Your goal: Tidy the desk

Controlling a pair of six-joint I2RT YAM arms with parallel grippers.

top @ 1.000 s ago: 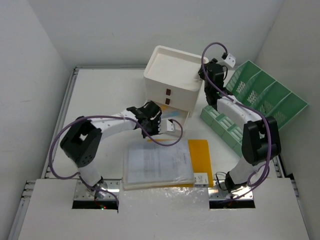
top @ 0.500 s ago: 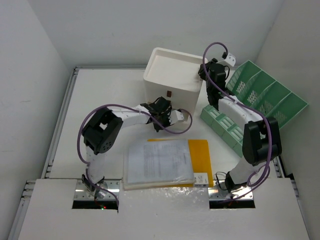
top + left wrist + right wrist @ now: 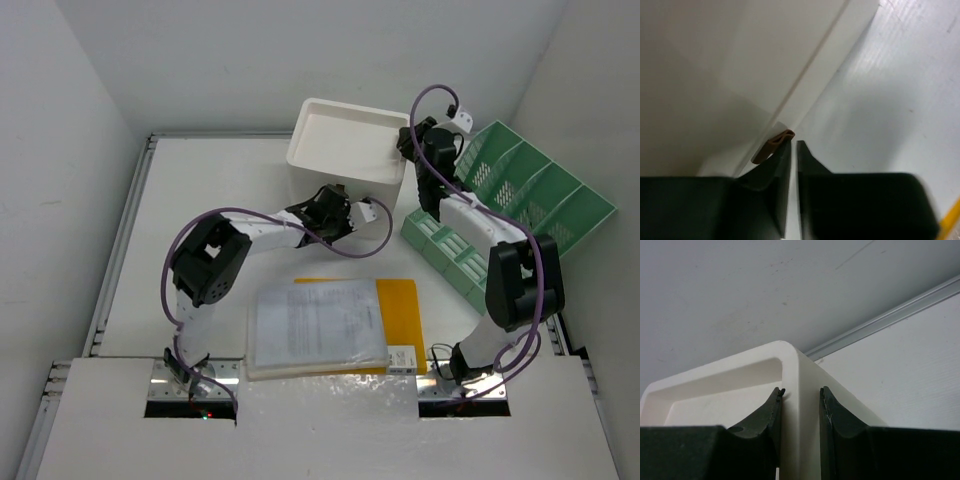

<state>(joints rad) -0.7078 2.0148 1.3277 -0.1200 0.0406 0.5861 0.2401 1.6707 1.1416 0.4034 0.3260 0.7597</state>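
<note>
l tool (image 3: 793,150) nrly shut, desk (image 3: 890,90) close below; r tool (image 3: 800,397) clamps rim of box (image 3: 790,360).

One matte-white desk (image 3: 200,190), one white drawer box (image 3: 345,150), one green slotted rack (image 3: 530,195), one paper stack (image 3: 315,325), one orange folder (image 3: 402,308).

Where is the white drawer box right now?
In the top view the white drawer box sits far-centre on the desk, left of the green file rack, right gripper gripping its rim.
</note>
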